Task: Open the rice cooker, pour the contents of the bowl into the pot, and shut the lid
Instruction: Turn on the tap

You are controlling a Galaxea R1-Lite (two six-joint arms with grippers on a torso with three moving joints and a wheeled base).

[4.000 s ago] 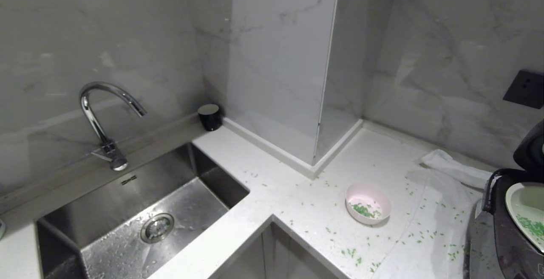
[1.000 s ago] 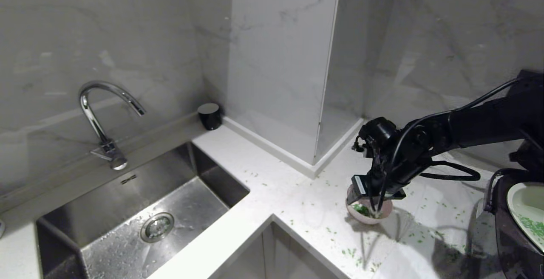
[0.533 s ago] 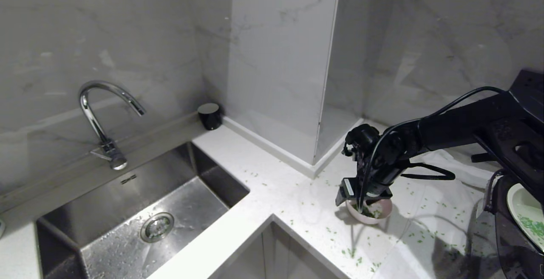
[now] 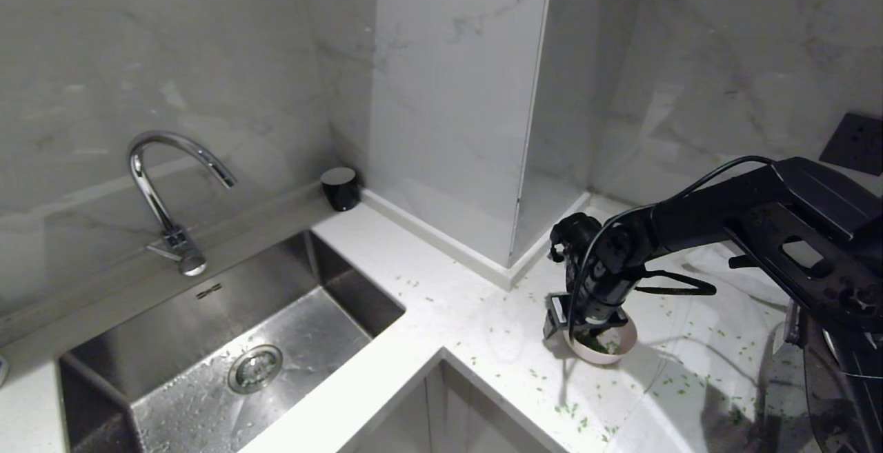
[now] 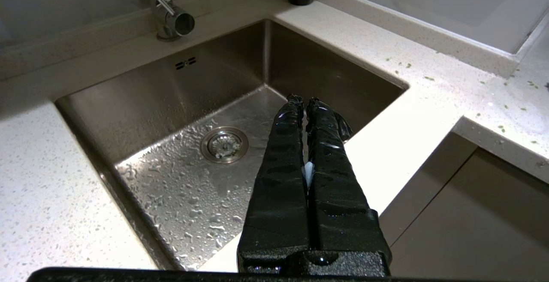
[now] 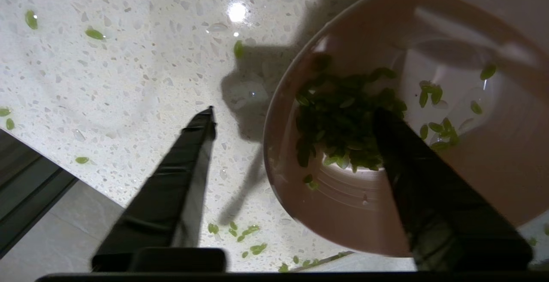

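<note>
Our right pincer point(image 4: 576, 325) has dropped onto the pink bowl point(image 4: 610, 348) on the desk point(image 4: 483, 329) within a sec, jaws apart astride its rim: one finger in the green grains point(image 6: 343, 119), one outside. Squeeze looks next. Left pincer point(image 5: 305, 101), pressed together, is parked short of the sink point(image 5: 171, 101).

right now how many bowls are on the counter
1. The pink bowl sits on the white counter right of the sink, under the right gripper. The arm may hide others.
</note>
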